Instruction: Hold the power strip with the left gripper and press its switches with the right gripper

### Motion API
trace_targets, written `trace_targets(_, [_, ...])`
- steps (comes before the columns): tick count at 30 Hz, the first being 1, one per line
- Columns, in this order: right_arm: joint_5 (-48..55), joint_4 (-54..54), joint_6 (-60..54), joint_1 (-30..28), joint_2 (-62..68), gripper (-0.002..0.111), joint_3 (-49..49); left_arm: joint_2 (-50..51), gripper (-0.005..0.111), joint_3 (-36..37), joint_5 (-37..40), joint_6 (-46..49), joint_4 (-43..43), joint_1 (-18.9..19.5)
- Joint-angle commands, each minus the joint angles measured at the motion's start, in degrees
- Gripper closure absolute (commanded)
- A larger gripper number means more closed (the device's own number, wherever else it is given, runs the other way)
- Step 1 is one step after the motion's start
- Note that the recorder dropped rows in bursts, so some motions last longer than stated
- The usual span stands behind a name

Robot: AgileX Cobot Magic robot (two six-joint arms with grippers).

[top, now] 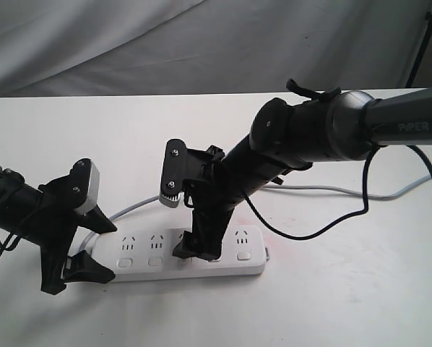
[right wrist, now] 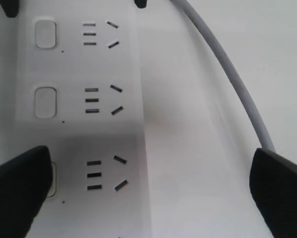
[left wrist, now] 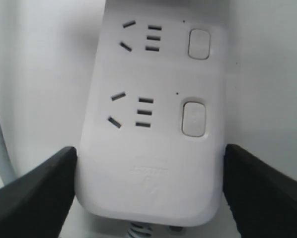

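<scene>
The long white power strip [top: 180,251] lies flat on the white table. My left gripper [top: 104,251] is shut on its cord end, and in the left wrist view the gripper [left wrist: 151,173] has black fingers [left wrist: 34,198] pressed against both long sides. Two switches [left wrist: 194,119] show beyond that grip. My right gripper [top: 200,249] reaches down onto the strip's middle. In the right wrist view it [right wrist: 151,171] stands wide open. One of its fingers [right wrist: 17,193] covers most of a third switch [right wrist: 52,179]; the other hangs over the table. Two more switches [right wrist: 45,102] lie free.
The strip's grey cord [top: 331,189] runs behind the strip towards the right edge and passes near my right gripper's outer finger [right wrist: 280,193]. A black cable [top: 303,230] sags from the right arm above the table. A grey cloth backdrop [top: 129,43] rises behind the table.
</scene>
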Motion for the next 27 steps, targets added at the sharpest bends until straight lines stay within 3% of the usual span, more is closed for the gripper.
trace_targets(1, [-0.39,0.29,-0.63,-0.50,-0.20,0.003,0.28,-0.16,0.059,-0.12,0.00,-0.09,-0.21,-0.14])
trace_targets(27, [0.39,-6.42,-1.40,-0.40,1.69,0.003,0.65,-0.16,0.059,-0.12,0.00,-0.09,-0.21,-0.14])
